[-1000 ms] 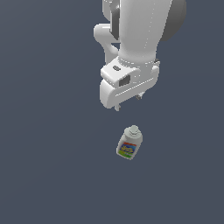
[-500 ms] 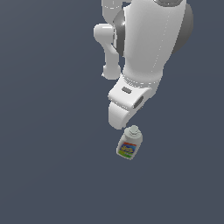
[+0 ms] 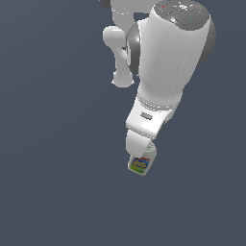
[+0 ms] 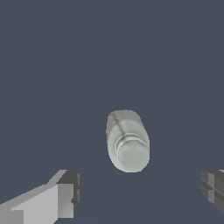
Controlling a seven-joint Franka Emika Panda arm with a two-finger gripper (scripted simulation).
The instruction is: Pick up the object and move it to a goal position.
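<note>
- Hovering directly over the bottle (image 3: 140, 165); in the exterior view my white arm (image 3: 168, 72) runs down from about 1 o'clock and hides the bottle's upper part and cap.
- Bottle position, exterior view: on the dark blue-grey surface (image 3: 53, 144), below frame centre, at roughly 5 o'clock. Only its lower body shows, with the label in red, blue, yellow and green facing the camera.
- Wrist view: the bottle (image 4: 127, 140) is seen from above, its round cap nearest the camera and its whitish-grey body behind that. It seems to stand upright, perhaps a little tilted; I cannot tell for certain.
- Gripper (image 4: 142, 192): spread wide. One finger (image 4: 65, 194) shows at about 7 o'clock of the wrist frame, the other at about 4 o'clock near the frame edge, with open surface between them.
- Neither finger touches the bottle in the wrist view. The bottle lies beyond the line joining the two fingertips, at about 12 o'clock from the midpoint of the gap.
- Gripper in the exterior view: hidden behind my own wrist housing (image 3: 146, 122), so the fingers cannot be checked from there.
- How high the fingertips hang above the surface I cannot tell from either view.
- Surface: flat, uniform dark slate colour.
</note>
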